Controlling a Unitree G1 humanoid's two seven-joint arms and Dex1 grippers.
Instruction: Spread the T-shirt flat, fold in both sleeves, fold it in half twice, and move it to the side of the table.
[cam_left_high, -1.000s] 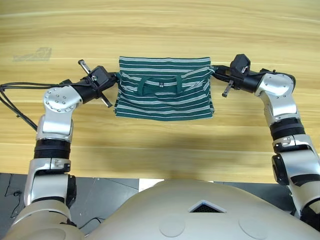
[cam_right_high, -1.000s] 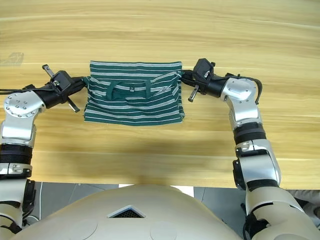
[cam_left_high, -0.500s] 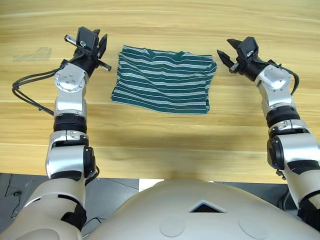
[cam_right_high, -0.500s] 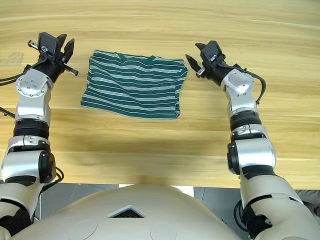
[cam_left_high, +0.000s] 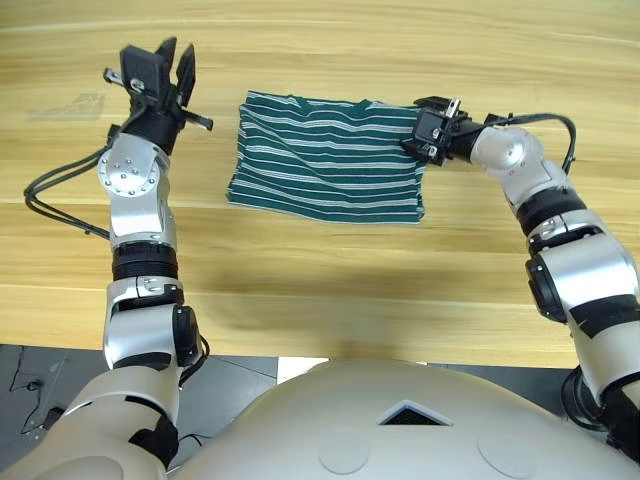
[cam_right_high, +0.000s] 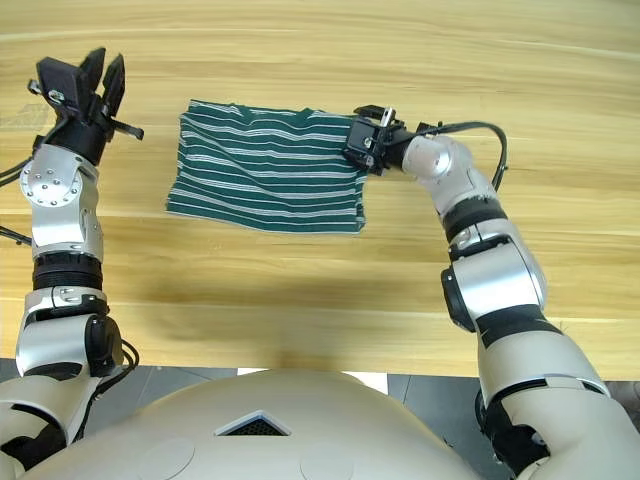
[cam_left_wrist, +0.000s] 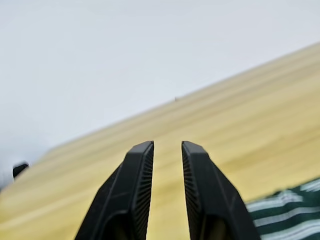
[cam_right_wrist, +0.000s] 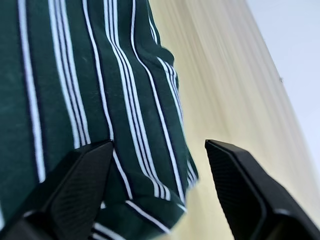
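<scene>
The green T-shirt (cam_left_high: 325, 157) with white stripes lies folded into a rectangle on the wooden table (cam_left_high: 320, 260), at the middle far side. My right gripper (cam_left_high: 430, 133) is at the shirt's right edge near its far corner, open; in the right wrist view its fingers (cam_right_wrist: 75, 185) straddle the striped cloth (cam_right_wrist: 60, 90). My left gripper (cam_left_high: 172, 62) is held up to the left of the shirt and apart from it, fingers slightly open with nothing between them. The left wrist view has the gripper (cam_left_wrist: 167, 146) over bare table, with a shirt corner (cam_left_wrist: 290, 215) off to one side.
A faint pale mark (cam_left_high: 65, 108) lies on the table at the far left. Black cables (cam_left_high: 55, 190) hang from my left arm over the table. The table's front edge (cam_left_high: 300, 350) runs close to me, with bare wood on both sides of the shirt.
A second ago both grippers held the shirt's sides; they let go and it now lies flat. The right gripper has come back to the right edge. The left gripper rose away.
</scene>
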